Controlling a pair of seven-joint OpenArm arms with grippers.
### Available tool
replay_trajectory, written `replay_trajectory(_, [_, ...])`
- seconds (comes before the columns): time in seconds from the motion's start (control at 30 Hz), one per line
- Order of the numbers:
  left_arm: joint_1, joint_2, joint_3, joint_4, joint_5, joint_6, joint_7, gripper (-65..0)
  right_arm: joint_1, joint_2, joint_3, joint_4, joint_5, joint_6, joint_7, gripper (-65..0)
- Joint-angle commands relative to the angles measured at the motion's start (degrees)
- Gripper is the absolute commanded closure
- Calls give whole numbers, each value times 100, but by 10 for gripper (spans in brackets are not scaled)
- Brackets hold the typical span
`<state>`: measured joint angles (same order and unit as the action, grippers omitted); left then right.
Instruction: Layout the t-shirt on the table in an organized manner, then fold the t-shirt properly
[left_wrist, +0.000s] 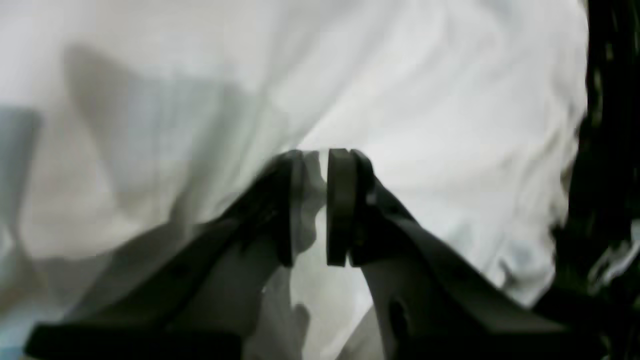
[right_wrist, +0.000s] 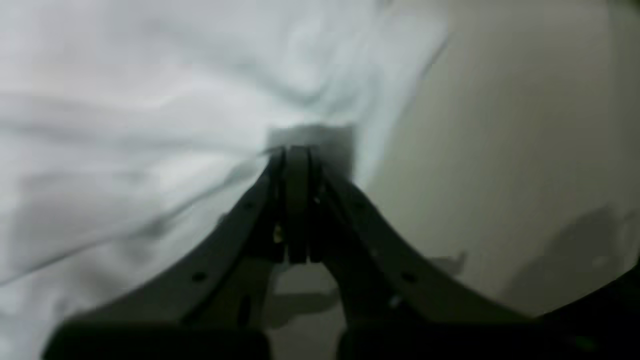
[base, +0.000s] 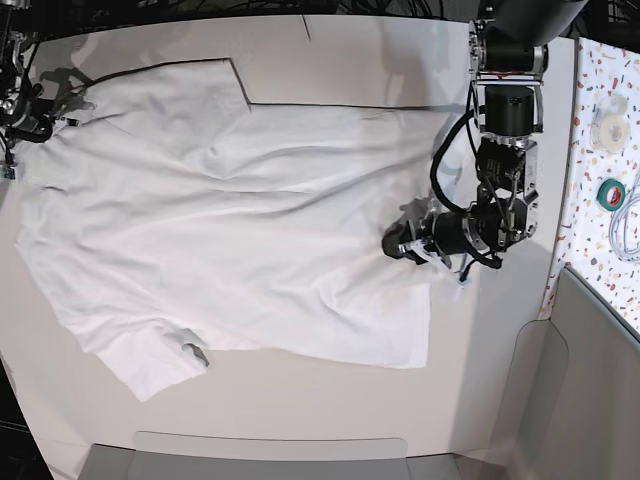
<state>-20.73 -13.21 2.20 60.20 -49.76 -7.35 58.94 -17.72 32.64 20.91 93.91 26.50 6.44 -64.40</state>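
The white t-shirt (base: 230, 230) is lying spread across the table (base: 350, 45), soft, light and wrinkly, so it is probably best gripped at hems. The left gripper (left_wrist: 315, 205), jaws narrowly parted, is hovering over the shirt's hem; the right gripper (right_wrist: 296, 200) is shut above the shirt's far edge.

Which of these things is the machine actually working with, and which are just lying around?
In use:
- large plain white cloth t-shirt, spread out
- wide off-white table under it
- left gripper, over the shirt's edge
- right gripper, shut above the shirt's far corner

Lying about:
- speckled side strip
- green tape roll
- pale tape roll
- white cable
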Motion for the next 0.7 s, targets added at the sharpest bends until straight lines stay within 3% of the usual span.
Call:
replay_trajectory(0.0, [-6,-151,-13,-73,461,248,-157,-98,53,37,-73,82,-281,2,71,0])
replay_trajectory(0.2, [-59,-397,-48,-671,444,283,-949,-100,589,-482,-504,82,-1397,11,53,0])
replay_trajectory(0.4, [-59,-424,-83,-152,400,283,-1054,-123,1319,-675,-539,73,-1529,11,45,0])
replay_trajectory(0.57, [-15,-397,-848,841,101,283,-368,-226,2154,-746,-504,-173,-1538,2,45,0])
replay_trajectory(0.67, [-15,-397,-1393,1237,-224,283,300,-231,2400,-754,-504,-226,-1512,2,45,0])
